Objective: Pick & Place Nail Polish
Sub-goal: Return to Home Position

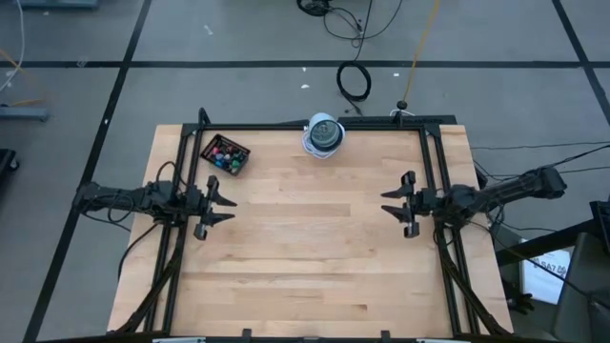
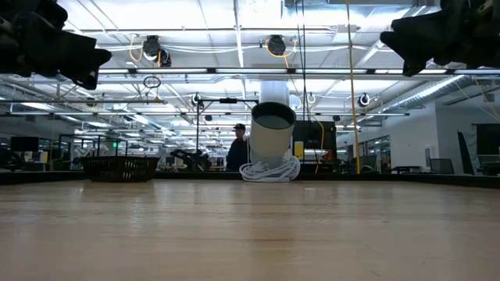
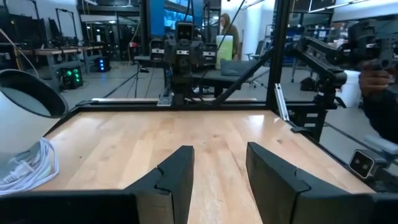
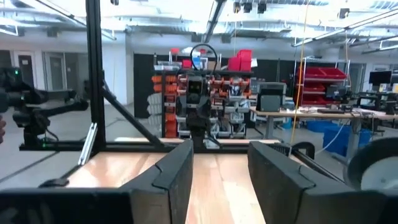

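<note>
The high camera hangs above and looks straight down on the whole worktop (image 1: 315, 257). The low camera sits at wood height and looks flat across it. Both see the white round device (image 1: 324, 135): top middle from above, middle of the frame from low. Each wrist camera sits close behind its own tool, the left tool (image 3: 217, 180) and the right tool (image 4: 219, 180), and they face each other across the wood.

Pale wooden table (image 1: 315, 257), black basket (image 1: 235, 144) near its left rear corner, white cylindrical device (image 1: 324, 133) mid-rear.
</note>
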`<state>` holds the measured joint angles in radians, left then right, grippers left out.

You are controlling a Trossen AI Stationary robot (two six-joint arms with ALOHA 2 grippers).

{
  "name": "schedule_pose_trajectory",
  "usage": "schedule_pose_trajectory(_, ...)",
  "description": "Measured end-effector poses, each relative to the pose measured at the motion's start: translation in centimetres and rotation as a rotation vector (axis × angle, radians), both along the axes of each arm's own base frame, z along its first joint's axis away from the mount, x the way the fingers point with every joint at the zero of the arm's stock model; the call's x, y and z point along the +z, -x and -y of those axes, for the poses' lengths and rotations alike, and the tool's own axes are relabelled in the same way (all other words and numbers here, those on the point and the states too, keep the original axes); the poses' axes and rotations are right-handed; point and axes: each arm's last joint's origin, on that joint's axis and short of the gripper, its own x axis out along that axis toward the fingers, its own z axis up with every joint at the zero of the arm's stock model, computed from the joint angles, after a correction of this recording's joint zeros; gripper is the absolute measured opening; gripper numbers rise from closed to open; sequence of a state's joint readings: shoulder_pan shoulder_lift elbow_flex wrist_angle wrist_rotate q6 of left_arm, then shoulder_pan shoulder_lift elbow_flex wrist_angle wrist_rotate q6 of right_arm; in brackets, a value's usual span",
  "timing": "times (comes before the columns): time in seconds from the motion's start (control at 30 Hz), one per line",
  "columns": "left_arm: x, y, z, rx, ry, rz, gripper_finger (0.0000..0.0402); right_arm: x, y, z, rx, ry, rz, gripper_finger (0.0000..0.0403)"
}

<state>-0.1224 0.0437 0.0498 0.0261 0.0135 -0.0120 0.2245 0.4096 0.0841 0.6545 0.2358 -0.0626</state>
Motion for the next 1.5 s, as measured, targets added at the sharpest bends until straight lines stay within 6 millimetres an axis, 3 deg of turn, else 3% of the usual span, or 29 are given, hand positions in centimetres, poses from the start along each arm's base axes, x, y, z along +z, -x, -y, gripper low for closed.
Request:
schedule_pose_trajectory(0.27,0.0,0.0,0.1,0.016,-0.005,0.001,0.0145,0.0,1.5,0.2,0.036,0.011,0.003,0.0146)
schedule_pose_trajectory(0.4,-0.9,-0.2,0.2,0.023,-0.003,0.005,0.0145,0.0,1.8,0.1,0.103,0.032,0.005,0.0146)
schedule_pose_trajectory(0.7,-0.8,-0.1,0.6,0.002,0.002,0.007,0.0145,-0.4,2.1,-0.4,0.277,0.077,-0.015,0.0146)
schedule_pose_trajectory(1.5,-1.1,0.0,0.9,-0.005,-0.013,-0.031,0.0145,-1.6,1.9,-0.2,0.233,0.051,-0.133,0.0146)
